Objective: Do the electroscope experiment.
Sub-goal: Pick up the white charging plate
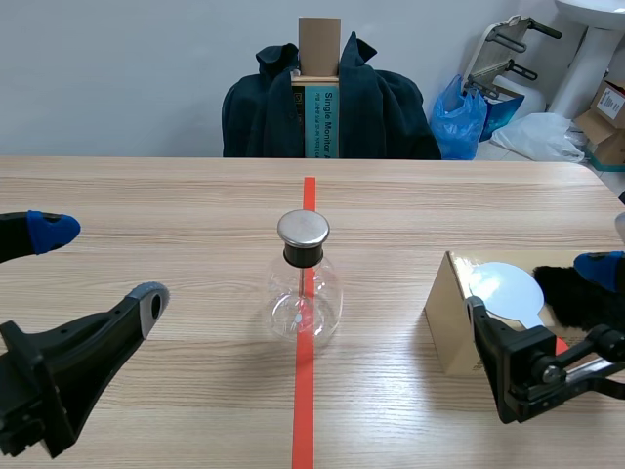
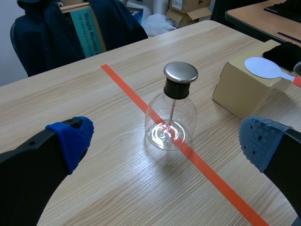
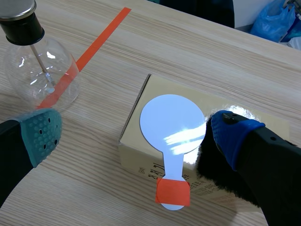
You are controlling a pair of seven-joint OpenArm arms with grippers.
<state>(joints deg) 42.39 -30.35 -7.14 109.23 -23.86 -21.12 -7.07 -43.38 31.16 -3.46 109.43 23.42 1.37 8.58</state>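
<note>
A clear glass electroscope flask point(image 1: 304, 285) with a metal cap stands on the orange tape line at the table's middle. My left gripper point(image 1: 103, 264) hangs open at the near left, with the flask point(image 2: 171, 113) ahead of its fingers. To the right sits a cardboard box point(image 1: 444, 313) with a white round paddle point(image 1: 510, 288) lying on top and a black fur cloth point(image 1: 571, 293) beside the paddle. My right gripper point(image 3: 137, 133) is open above the box point(image 3: 157, 87). One pad is over the fur point(image 3: 211, 165), the other toward the flask point(image 3: 37, 70). The paddle point(image 3: 171, 122) lies between the fingers.
A chair draped with a dark jacket point(image 1: 376, 107) stands behind the far table edge, holding a teal box point(image 1: 318, 117). A blue bag point(image 1: 459, 117) and cartons lie on the floor at the back right. The tape line point(image 1: 307, 391) runs down the table's middle.
</note>
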